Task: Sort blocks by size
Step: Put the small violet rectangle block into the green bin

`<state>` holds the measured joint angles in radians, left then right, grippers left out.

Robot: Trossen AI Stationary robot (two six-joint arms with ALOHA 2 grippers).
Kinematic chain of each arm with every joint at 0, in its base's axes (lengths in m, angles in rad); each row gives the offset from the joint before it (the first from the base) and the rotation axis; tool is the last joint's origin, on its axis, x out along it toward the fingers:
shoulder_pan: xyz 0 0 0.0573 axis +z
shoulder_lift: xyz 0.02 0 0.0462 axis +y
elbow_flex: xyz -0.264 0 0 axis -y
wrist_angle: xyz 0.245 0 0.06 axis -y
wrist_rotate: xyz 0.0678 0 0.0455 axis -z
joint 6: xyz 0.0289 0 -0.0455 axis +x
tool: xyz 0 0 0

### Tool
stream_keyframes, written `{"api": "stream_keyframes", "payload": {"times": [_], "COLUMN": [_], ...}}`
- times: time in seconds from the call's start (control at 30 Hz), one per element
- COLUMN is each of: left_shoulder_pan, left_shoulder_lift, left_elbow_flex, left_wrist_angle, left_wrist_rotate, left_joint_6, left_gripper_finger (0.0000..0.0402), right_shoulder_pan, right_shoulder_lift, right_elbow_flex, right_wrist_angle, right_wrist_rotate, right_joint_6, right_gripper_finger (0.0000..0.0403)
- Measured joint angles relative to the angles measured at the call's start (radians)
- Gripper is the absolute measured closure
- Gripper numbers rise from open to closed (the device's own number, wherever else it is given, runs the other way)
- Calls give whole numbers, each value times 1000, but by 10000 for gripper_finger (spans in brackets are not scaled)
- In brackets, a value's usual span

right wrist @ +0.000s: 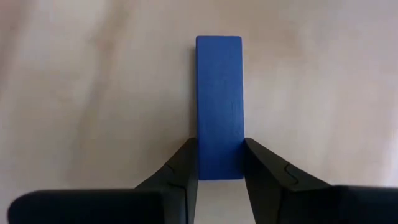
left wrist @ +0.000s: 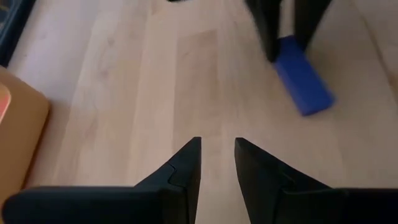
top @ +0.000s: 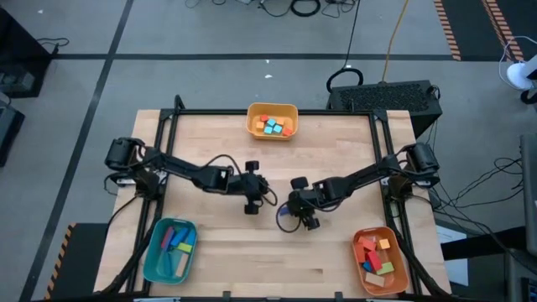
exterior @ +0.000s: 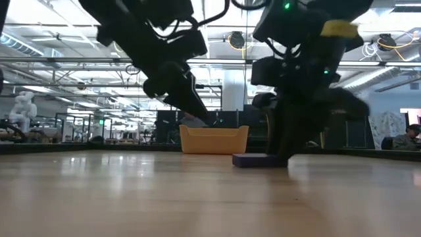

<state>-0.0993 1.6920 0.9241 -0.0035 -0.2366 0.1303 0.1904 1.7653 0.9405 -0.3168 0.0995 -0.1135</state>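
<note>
A blue brick (right wrist: 219, 99) is held just above the table near its middle and also shows in the high view (top: 285, 221) and the low view (exterior: 253, 160). My right gripper (right wrist: 219, 146) stands over it, pointing down, shut on its end. My left gripper (top: 252, 200) hovers just to the left of it, above bare table. Its fingers (left wrist: 217, 146) are a little apart and hold nothing. In the left wrist view the brick (left wrist: 303, 78) shows with the right gripper's fingers at its end. My right gripper pinches the blue brick's two long sides (right wrist: 202, 158) between its two fingers, near one end. The fingers come from above, pointing down, and lie across the brick. The brick is held level, its underside just above the table.
A yellow tray (top: 272, 120) with small cubes stands at the far edge's middle. A teal tray (top: 170, 249) with long bars stands near left. An orange tray (top: 379, 258) with bricks stands near right. Bare wood lies between them.
</note>
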Motion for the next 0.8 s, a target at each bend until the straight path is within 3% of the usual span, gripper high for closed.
{"api": "stream_keyframes", "payload": {"times": [0.4,0.63,0.8], "left_shoulder_pan": [259,428,489], "left_shoulder_lift": [0,0,0], "left_elbow_flex": [0,0,0], "left_wrist_angle": [53,164,233], "left_wrist_rotate": [253,484,543], "left_joint_6": [198,216,217], "left_gripper_finger": [301,301,301], "right_shoulder_pan": [-154,-288,-395], "right_shoulder_lift": [-30,-85,-87], "right_elbow_flex": [-3,-3,-3], "right_wrist_angle": [-44,-60,-50], "right_wrist_rotate": [143,134,54], "right_joint_6": [-37,-145,-206], "right_gripper_finger": [314,314,314]}}
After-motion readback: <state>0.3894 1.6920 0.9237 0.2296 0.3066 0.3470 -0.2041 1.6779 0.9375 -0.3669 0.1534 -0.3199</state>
